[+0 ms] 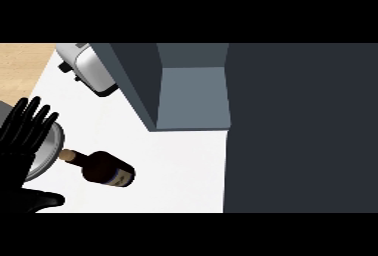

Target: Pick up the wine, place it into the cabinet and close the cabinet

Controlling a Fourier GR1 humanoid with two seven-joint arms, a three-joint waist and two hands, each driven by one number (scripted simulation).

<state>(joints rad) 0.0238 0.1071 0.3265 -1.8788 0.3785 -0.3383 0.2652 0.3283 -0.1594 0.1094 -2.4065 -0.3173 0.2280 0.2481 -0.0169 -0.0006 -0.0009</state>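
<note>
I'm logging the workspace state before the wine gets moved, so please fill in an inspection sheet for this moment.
Surface: white counter, wooden floor strip at upper left.
Job's things: wine bottle on the counter, cork end toward the left hand; cabinet open, its inside shelf showing, with the large dark door filling the right side.
Clutter: toaster at upper left; round grey metal dish partly under the left hand.
Hands: left hand open, fingers up, at the left edge, not touching the bottle; right hand not seen.
Cables: nothing seen.
Surroundings: nothing more seen.
</note>
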